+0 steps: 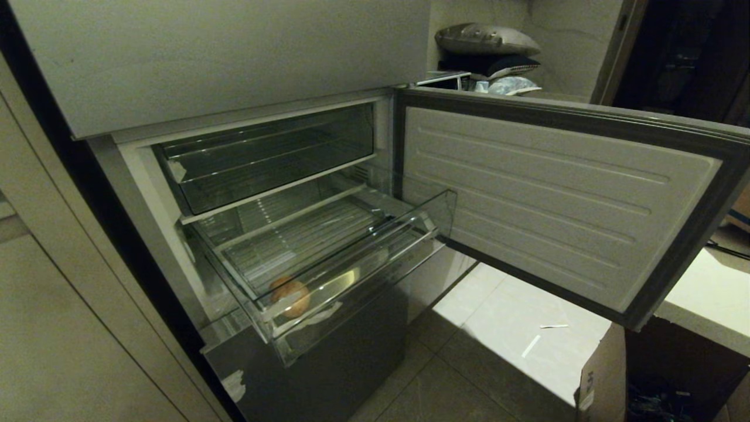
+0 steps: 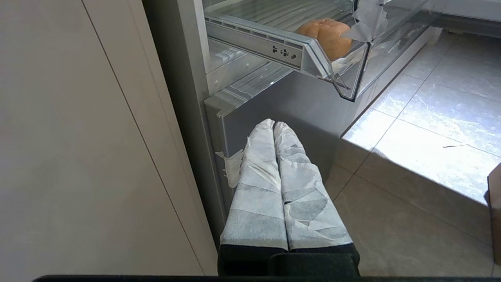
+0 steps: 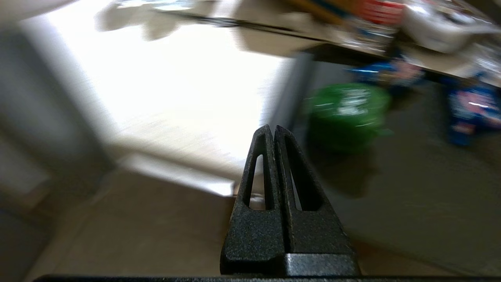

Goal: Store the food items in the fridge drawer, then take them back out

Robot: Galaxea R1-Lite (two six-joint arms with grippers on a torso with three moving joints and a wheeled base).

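Observation:
The fridge drawer [image 1: 375,258] of clear plastic stands pulled out of the open fridge. One food item [image 1: 290,296], a round orange-tan piece, lies in its front left corner, and in the left wrist view the food item [image 2: 327,34] rests behind the drawer's clear front lip [image 2: 352,66]. My left gripper [image 2: 274,124], its fingers wrapped in white tape, is shut and empty, low in front of the grey lower panel beneath the drawer. My right gripper [image 3: 273,131] is shut on nothing, away from the fridge over the floor. Neither arm shows in the head view.
The fridge door [image 1: 556,199] swings wide open to the right. A darker clear bin [image 1: 269,158] sits above the drawer. A cardboard box [image 1: 609,375] stands on the tiled floor at the lower right. A green container [image 3: 348,113] and packets lie near the right gripper.

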